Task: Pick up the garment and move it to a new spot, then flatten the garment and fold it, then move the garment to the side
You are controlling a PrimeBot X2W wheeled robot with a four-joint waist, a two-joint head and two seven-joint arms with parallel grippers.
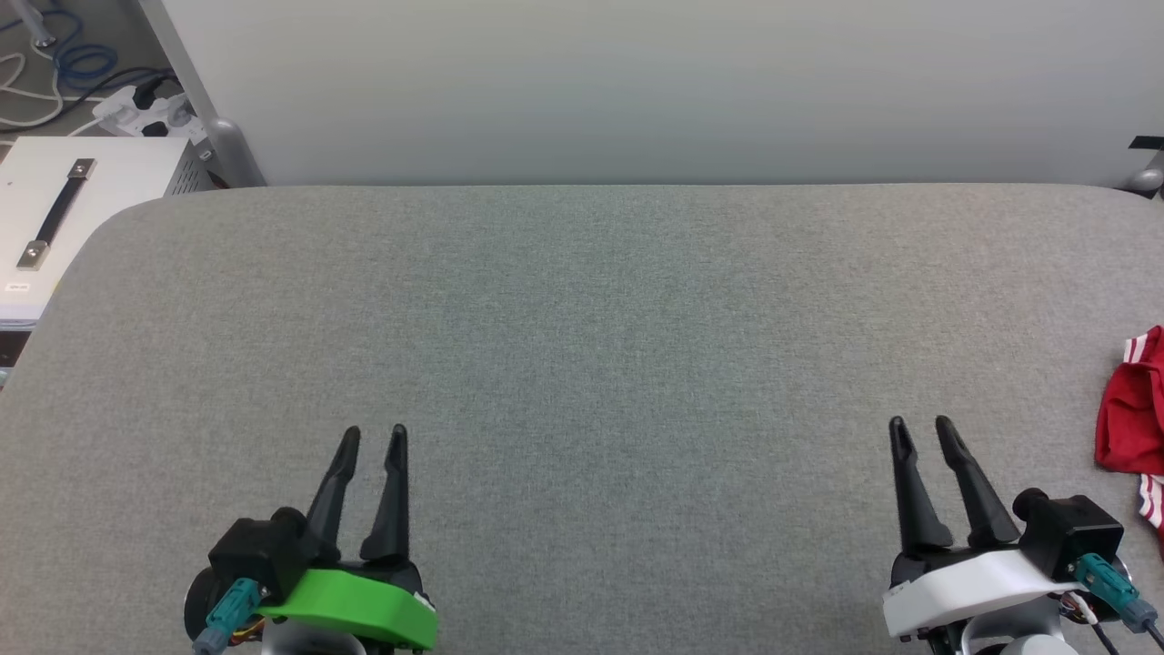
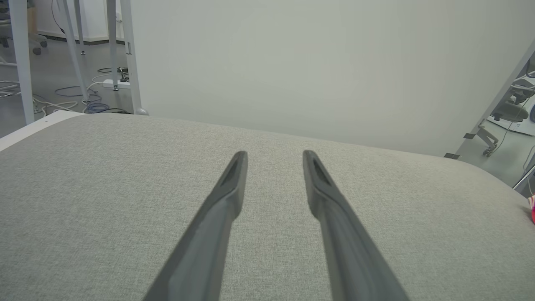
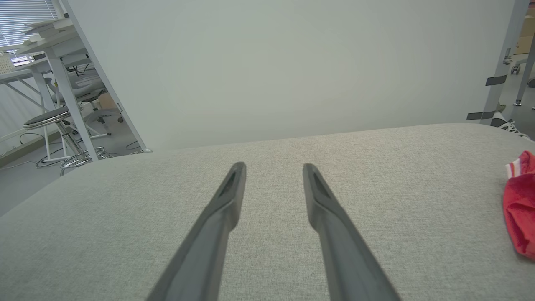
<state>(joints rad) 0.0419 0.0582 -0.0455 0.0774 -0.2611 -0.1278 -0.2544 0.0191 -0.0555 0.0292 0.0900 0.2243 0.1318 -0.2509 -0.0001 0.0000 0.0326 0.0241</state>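
Left gripper [image 1: 376,431] wears green housing — right gripper [image 1: 920,422] white.

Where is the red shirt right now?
The red shirt lies bunched at the far right edge of the grey table in the head view, just right of the right claw and apart from it.

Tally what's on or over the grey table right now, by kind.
Garments: 1, the red garment, crumpled on the table at the robot's far right.
Grippers: 2, the left gripper and the right gripper, both empty with jaws apart.
Total: 3
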